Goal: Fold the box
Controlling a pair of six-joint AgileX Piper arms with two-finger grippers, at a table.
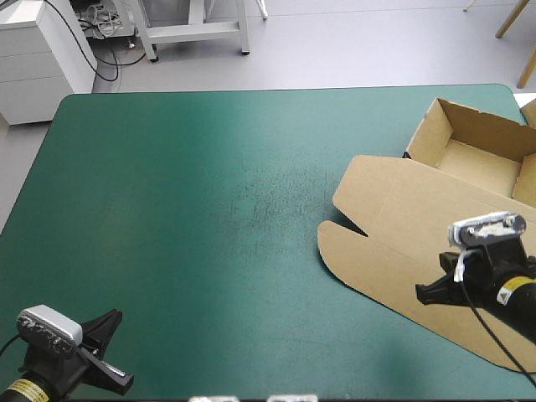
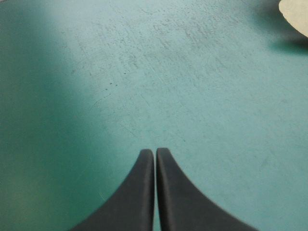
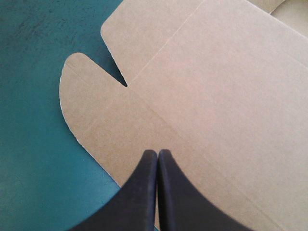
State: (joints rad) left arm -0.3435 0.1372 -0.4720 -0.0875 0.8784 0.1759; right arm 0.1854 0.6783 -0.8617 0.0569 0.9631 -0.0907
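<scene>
**Tray up, lid flat, both grippers pressed together**

Box (image 1: 410, 218) sits on the right side of the counter (image 1: 209, 209). Its tray (image 1: 477, 126) has walls raised, toward the far right corner. The lid (image 3: 216, 96) lies flat toward the near edge. A rounded flap (image 3: 82, 101) pokes out toward mid-counter w/ a notch beside it.

Right gripper (image 3: 157, 153) hovers over the lid close to its near edge. Its fingers meet in one point and pinch nothing. The tips are well clear of the board.

Left gripper (image 2: 155, 153) is well apart at the near left corner, also pressed together. There's bare teal-green cover under it & only a sliver of box far ahead.

Handling, my read: thin brown board, light, stiff across the panels. It should bend readily along the scored creases seen in the right wrist view. The face is smooth, so it prob. slides on the cover if pushed w/o bracing.

Best hold is a free edge, either the lid's near edge or the flap. Spread the fingers first, one under, one over. Mid-panel gives nothing to get under.

Risks: a stray crease if squeezed off the score line. The light tray could also skate away as the lid lifts, so the left arm may need to steady it.
</scene>
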